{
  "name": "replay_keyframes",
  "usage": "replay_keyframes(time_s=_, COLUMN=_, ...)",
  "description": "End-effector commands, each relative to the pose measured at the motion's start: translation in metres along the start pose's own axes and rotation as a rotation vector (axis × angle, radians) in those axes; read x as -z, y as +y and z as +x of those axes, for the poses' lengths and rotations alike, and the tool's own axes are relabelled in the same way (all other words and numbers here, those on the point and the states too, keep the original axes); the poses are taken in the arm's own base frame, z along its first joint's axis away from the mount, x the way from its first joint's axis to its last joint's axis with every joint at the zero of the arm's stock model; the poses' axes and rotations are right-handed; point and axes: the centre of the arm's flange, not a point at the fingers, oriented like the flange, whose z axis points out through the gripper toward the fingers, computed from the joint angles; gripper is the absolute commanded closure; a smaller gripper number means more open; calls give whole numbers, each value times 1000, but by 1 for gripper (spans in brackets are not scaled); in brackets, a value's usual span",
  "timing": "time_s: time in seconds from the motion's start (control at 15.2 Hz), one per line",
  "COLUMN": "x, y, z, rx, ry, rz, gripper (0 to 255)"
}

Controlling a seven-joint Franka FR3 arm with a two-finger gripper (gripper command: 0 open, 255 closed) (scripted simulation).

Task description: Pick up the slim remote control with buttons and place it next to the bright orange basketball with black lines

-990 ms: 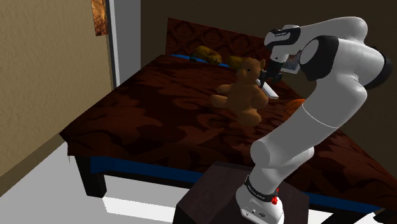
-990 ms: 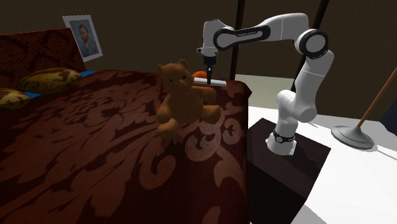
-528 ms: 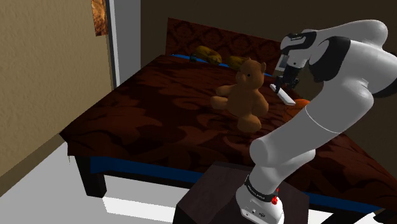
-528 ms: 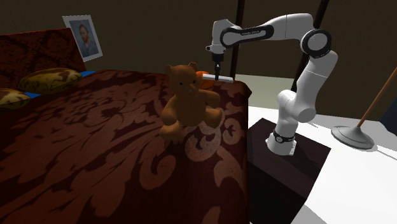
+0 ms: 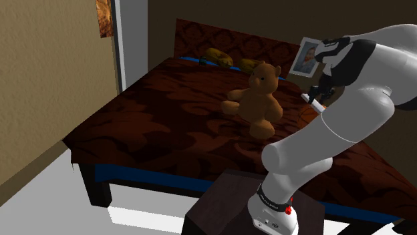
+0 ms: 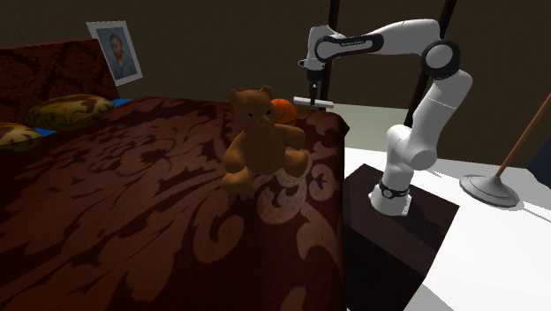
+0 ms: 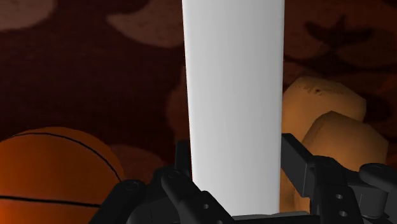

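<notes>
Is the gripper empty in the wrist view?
No, the gripper is shut on the white remote, which is clasped between its two black fingers.

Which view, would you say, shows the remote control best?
Wrist view: the white remote control, clasped in the end effector, looms large. The second exterior view shows a thin sliver; the shoulder view, a small end.

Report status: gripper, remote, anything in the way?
Gripper shut on remote. Remote white, held above the bed, basketball just beside. Teddy bear close on the other side.
</notes>
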Motion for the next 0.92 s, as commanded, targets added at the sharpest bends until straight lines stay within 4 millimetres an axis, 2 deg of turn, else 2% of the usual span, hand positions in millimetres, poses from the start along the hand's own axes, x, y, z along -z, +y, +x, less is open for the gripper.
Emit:
replay_keyframes(time_s=0.0, x=-2, y=20, z=-16, rx=2, ry=0, rz=0, gripper=255)
replay_keyframes(time_s=0.46, x=-2, y=98, z=-71, rx=2, ry=0, rz=0, gripper=255)
replay_keyframes(time_s=0.86, x=-34, y=97, z=-71, rx=2, ry=0, rz=0, gripper=255)
